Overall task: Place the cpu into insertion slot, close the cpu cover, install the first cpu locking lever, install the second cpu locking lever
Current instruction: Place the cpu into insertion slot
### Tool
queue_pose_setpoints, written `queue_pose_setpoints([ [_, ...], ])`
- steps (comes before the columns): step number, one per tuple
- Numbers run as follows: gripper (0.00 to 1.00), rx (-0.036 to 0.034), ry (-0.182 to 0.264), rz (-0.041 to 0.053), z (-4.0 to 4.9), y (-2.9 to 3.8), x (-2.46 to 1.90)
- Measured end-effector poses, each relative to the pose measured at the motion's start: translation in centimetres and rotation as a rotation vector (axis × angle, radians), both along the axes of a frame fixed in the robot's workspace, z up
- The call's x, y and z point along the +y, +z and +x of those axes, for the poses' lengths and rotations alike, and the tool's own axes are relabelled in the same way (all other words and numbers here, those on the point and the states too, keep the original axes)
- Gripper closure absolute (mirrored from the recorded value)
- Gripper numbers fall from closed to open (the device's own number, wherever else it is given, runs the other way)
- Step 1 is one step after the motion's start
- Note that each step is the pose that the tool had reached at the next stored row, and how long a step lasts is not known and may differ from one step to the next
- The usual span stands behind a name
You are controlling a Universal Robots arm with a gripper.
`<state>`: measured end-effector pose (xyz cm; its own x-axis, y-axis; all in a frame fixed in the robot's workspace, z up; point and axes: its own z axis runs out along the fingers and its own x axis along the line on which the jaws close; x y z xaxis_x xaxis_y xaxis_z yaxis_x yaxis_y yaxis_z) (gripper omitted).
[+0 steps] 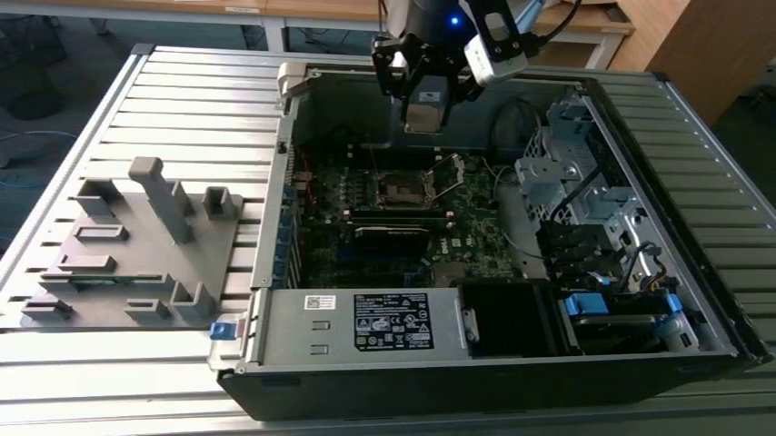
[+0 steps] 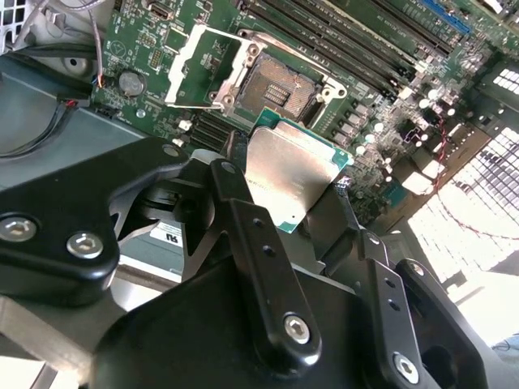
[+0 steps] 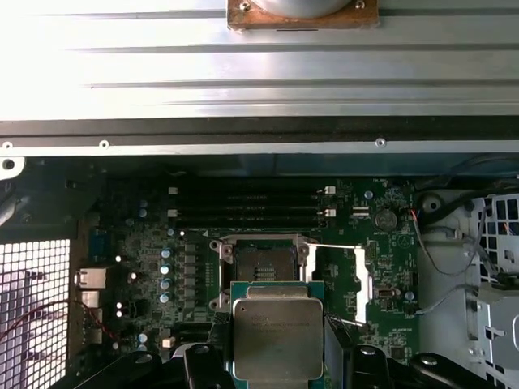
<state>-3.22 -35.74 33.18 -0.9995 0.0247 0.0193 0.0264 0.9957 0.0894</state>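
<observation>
A robot arm's gripper [image 2: 288, 166] was clamped on the cpu [image 2: 296, 174], its two black fingers [image 2: 243, 207] pressing opposite edges of the chip. The chip's dull silver top faced the cameras in both wrist views. The cpu hung in the air above the insertion slot [image 2: 280, 85], near it but clear of it, not seated. The slot lay uncovered, its dark centre and metallic rim showing on the green motherboard [image 1: 473, 245]. The cpu cover [image 2: 188, 69], a thin silvery frame with a square window, stood swung open just beside the slot, joined to it along one edge. The motherboard lay flat inside an open computer case [image 1: 485, 391], which rested on a ribbed metal table [image 1: 194, 100]. Well apart from the slot, outside the case on the exterior view's left, a grey moulded fixture [image 1: 134, 245] sat on the table.
</observation>
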Motion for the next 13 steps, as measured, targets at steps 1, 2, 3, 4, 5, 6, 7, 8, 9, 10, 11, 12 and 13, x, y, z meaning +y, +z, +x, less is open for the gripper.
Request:
queue_pose_setpoints([
  [1,0.46,0.0,0.0,-0.0001,0.0,-0.07,0.0],
  [2,0.46,0.0,0.0,-0.0001,0.0,-0.11,0.0],
  [3,0.46,0.0001,0.0,-0.0003,0.0,-0.12,0.0],
  [4,0.46,0.0001,0.0,-0.0004,0.0,-0.12,0.0],
  [5,0.46,0.0,0.0,0.0,0.0,-0.23,0.0],
  [6,0.46,0.0,0.0,-0.0001,0.0,-0.48,0.0],
  [7,0.46,0.0,0.0,0.0,0.0,-0.49,0.0],
  [8,0.46,0.0,0.0,0.0001,0.0,-0.51,0.0],
  [9,0.46,-0.0001,0.0,0.0001,0.0,-0.53,0.0],
  [10,0.46,0.0,0.0,0.0,0.0,-0.54,0.0],
  [11,0.46,0.0001,0.0,-0.0001,0.0,-0.55,0.0],
  [12,0.46,0.0,0.0,-0.0001,0.0,-0.55,0.0],
  [13,0.46,0.0,0.0,-0.0001,0.0,-0.56,0.0],
])
